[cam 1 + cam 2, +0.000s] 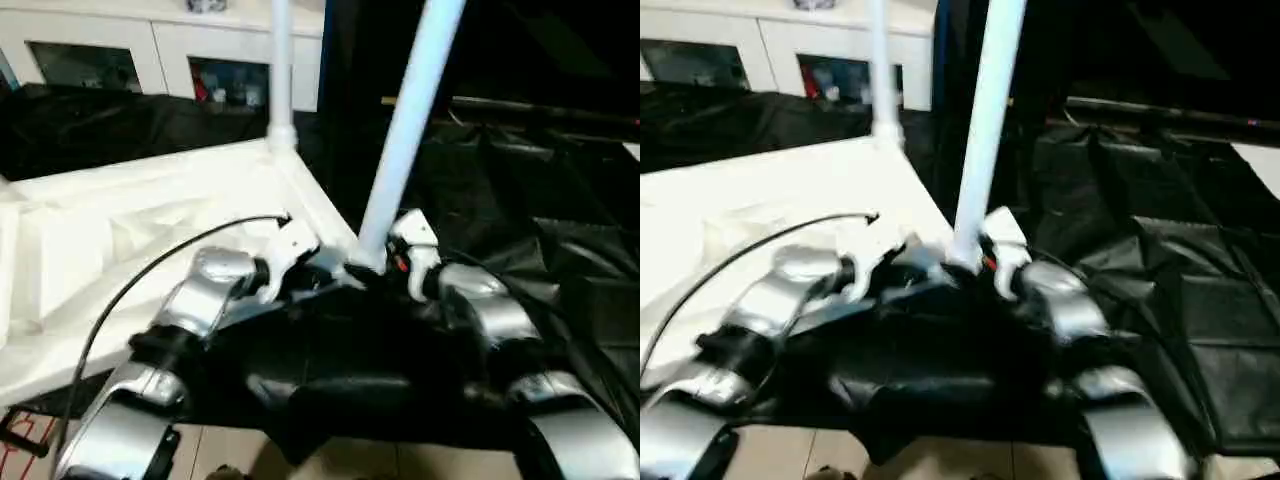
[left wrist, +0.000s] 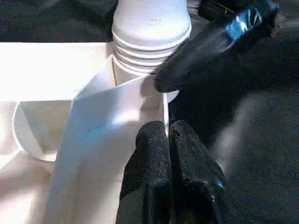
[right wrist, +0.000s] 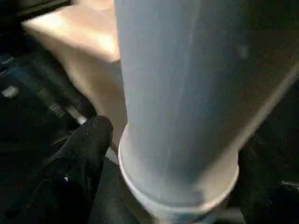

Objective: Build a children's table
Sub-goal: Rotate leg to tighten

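Note:
The children's table top [image 1: 120,230] lies upside down on the left, white, with its ribbed underside up. A far leg [image 1: 281,60] stands upright in the back corner socket. A near leg [image 1: 405,130] rises, tilted, from the front right corner socket [image 2: 140,93], its ribbed base [image 2: 149,51] showing above the socket. My left gripper [image 2: 168,128] is shut on the top's rim just beside that socket. My right gripper [image 3: 182,149] straddles the base of the near leg with its jaws wide; one finger [image 3: 88,140] lies close to the leg's collar.
A white cabinet with glass doors [image 1: 130,50] runs along the back. Black sheeting [image 1: 540,200] covers the surface to the right and under my forearms. A black cable [image 1: 130,290] arcs over the table top. Pale floor tiles [image 1: 250,455] show at the near edge.

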You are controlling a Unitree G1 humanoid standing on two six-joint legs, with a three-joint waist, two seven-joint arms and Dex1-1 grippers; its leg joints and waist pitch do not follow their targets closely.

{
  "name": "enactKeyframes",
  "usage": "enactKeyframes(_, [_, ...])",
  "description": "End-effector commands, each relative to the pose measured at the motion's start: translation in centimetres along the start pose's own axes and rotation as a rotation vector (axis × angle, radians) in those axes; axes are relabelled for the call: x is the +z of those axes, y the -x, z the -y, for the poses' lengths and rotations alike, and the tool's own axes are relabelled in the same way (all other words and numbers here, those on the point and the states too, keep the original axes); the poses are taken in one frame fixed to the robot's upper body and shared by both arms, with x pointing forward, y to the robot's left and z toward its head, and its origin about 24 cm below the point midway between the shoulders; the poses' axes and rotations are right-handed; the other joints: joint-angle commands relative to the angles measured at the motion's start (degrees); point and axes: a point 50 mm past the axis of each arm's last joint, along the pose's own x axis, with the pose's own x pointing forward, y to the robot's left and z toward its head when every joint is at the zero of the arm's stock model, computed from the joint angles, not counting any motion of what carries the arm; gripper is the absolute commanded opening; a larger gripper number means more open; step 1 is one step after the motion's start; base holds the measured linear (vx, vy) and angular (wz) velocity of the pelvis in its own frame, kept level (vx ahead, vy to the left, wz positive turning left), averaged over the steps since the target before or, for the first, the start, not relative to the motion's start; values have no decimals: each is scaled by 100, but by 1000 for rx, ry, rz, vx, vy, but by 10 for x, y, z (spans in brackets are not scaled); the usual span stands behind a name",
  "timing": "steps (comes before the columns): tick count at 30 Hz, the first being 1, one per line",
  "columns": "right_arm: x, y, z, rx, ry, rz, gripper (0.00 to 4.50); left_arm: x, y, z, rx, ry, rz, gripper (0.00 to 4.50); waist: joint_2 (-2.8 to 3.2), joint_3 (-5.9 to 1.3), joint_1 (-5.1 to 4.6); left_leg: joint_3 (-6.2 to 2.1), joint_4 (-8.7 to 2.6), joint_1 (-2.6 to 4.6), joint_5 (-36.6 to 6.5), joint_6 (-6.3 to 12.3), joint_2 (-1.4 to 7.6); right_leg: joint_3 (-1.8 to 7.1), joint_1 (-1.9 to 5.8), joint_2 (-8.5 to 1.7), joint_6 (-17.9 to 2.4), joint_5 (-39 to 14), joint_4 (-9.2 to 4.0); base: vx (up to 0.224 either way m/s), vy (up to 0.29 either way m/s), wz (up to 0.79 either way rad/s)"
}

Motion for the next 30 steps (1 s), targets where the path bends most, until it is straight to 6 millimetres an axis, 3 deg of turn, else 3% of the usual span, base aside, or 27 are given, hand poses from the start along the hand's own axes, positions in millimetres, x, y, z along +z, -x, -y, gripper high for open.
enactKeyframes(1, [1, -12, -26, 246, 41, -19, 375, 17, -9, 12, -108, -74, 74, 0, 28, -348, 22, 11, -381, 125, -1578, 271, 120, 109, 241, -238, -1344, -998, -414, 0, 0, 0])
enactKeyframes(5, [0, -4, -27, 286, 30, -31, 375, 13, -2, 12, -144, -82, 56, 0, 17, -340, 22, 4, -402, 139, -1778, 141, 122, 117, 210, -255, -1265, -1418, -448, 0, 0, 0])
enactKeyframes(14, [-1, 2, -32, 357, -6, -47, 303, 8, 8, 15, -204, -79, 36, 0, 26, -356, 109, 15, -394, 136, -1519, 131, 127, 114, 217, -248, -1303, -1096, -394, 0, 0, 0])
enactKeyframes(18, [-1, 0, -33, 347, -19, -39, 280, 9, 6, 15, -189, -74, 41, 0, 15, -355, 113, 16, -393, 138, -1548, 106, 124, 117, 216, -258, -1274, -1182, -401, 0, 0, 0])
enactKeyframes(22, [-2, -10, -27, 216, -44, -32, 277, 12, 0, 9, -100, -55, 52, 0, 17, -343, 87, 8, -404, 142, -1661, 9, 113, 121, 191, -269, -1219, -1433, -428, 0, 0, 0])
enactKeyframes(23, [-6, -20, -20, 69, -69, -57, 276, 14, -6, 4, -22, -42, 51, 0, 5, -341, 78, -2, -412, 142, -1696, -29, 113, 117, 189, -273, -1171, -1589, -433, 0, 0, 0])
enactKeyframes(24, [-6, -20, -20, 62, -70, -59, 276, 14, -6, 4, -18, -42, 51, 0, 8, -337, 73, -1, -415, 146, -1725, -56, 106, 118, 179, -267, -1139, -1672, -447, 0, 0, 0])
enactKeyframes(25, [-6, -20, -20, 62, -70, -59, 275, 14, -6, 4, -18, -42, 51, 0, 0, -338, 48, -19, -424, 139, -1835, -124, 98, 111, 193, -276, -1037, -1916, -467, 0, 0, 0])
enactKeyframes(30, [-9, -47, -16, -198, -175, -83, 275, 23, -23, -7, 156, 7, 46, 0, 28, -337, -66, -37, -425, 160, -2018, -244, 85, 116, 145, -267, -1001, -2100, -478, 0, 0, 0])
